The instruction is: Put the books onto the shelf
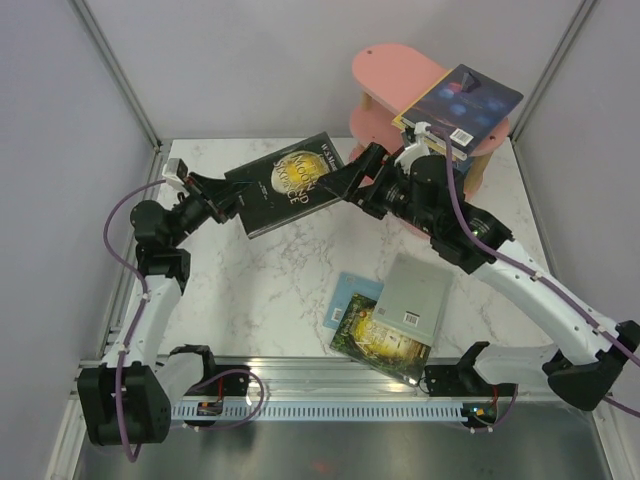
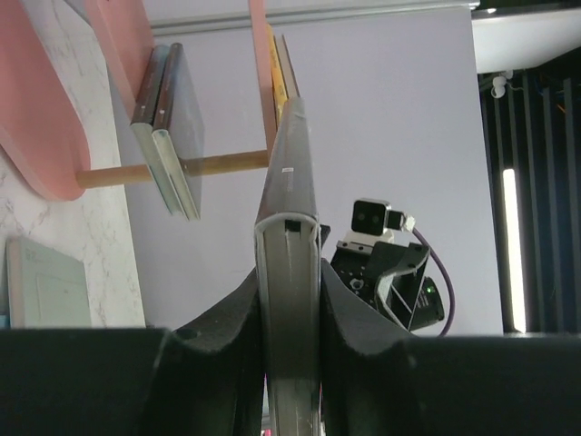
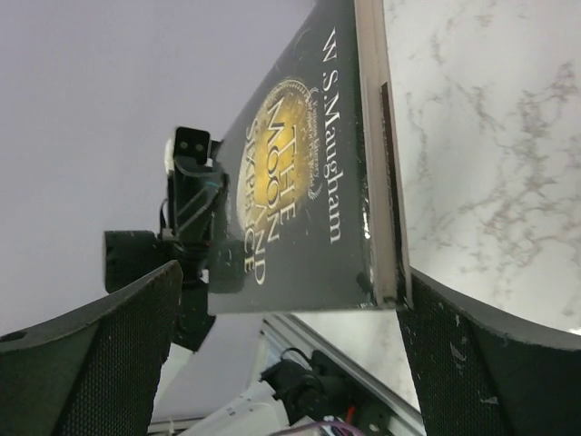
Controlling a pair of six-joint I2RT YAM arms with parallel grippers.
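Note:
A black book with a gold title (image 1: 288, 185) hangs in the air over the table's left middle. My left gripper (image 1: 240, 200) is shut on its left edge, and the book's edge (image 2: 289, 272) stands between the fingers (image 2: 227, 318). My right gripper (image 1: 345, 183) stands open at the book's right end; its fingers (image 3: 481, 354) are wide apart on either side of the cover (image 3: 300, 182). The pink shelf (image 1: 395, 70) stands at the back right with a dark purple-blue book (image 1: 465, 98) on its top board. Books lie flat on a lower tier.
Three books lie overlapping on the marble near the front: a grey one (image 1: 418, 290), a light blue one (image 1: 350, 298) and a green-yellow landscape one (image 1: 385, 340). The right forearm (image 1: 520, 275) passes just right of them. A metal rail (image 1: 350, 400) runs along the near edge.

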